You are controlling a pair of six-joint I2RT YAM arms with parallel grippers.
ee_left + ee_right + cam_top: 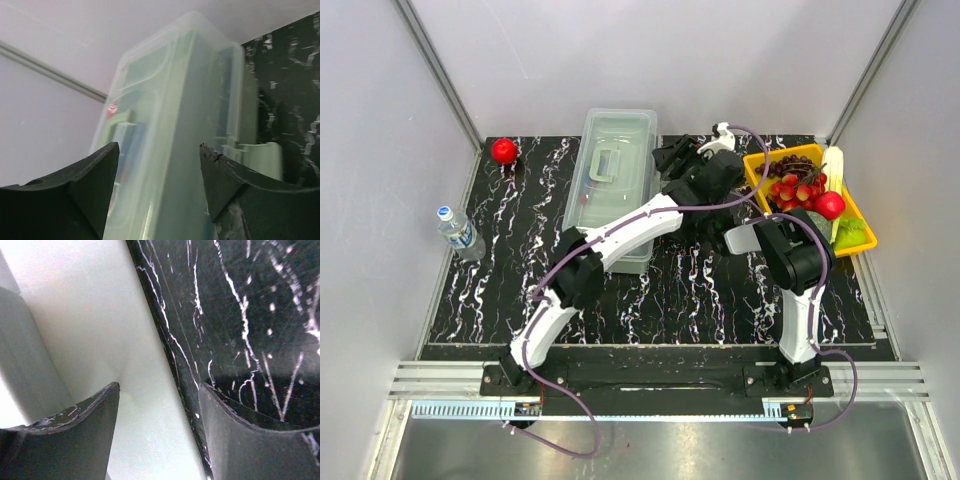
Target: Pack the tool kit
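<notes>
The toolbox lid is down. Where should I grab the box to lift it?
Probably the lid handle, from straight above, left pincer open across its bar: it sits mid-lid, so the toolbox should hang level.

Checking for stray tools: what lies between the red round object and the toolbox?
Only bare marbled mat between red round object and toolbox, per the top view.

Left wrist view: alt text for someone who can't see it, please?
A translucent pale green toolbox, lid closed, looms close between the two black tips of the open, empty left pincer. Black white-veined tabletop at right, pale wall at left.
</notes>
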